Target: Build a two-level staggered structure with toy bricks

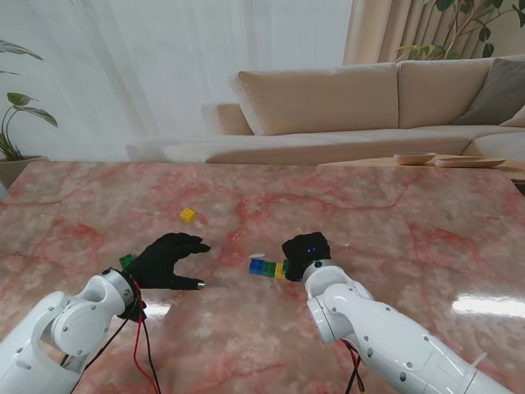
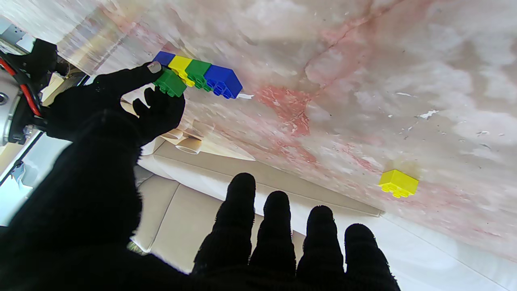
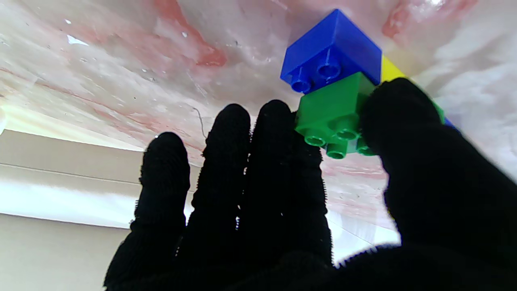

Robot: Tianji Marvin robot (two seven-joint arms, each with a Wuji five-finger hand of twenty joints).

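Now right hand [image 1: 307, 250] is closing on the green brick [image 3: 333, 111] (left hand [image 1: 168, 260] splayed, holding nothing).

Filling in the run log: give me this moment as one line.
left robot hand: open, idle | right robot hand: closing on green brick, at brick row | yellow brick: loose, farther off

table [image 1: 426, 246] pink-red marble | brick row [image 2: 200, 74] blue-yellow-green-blue | loose brick [image 2: 398, 183] yellow
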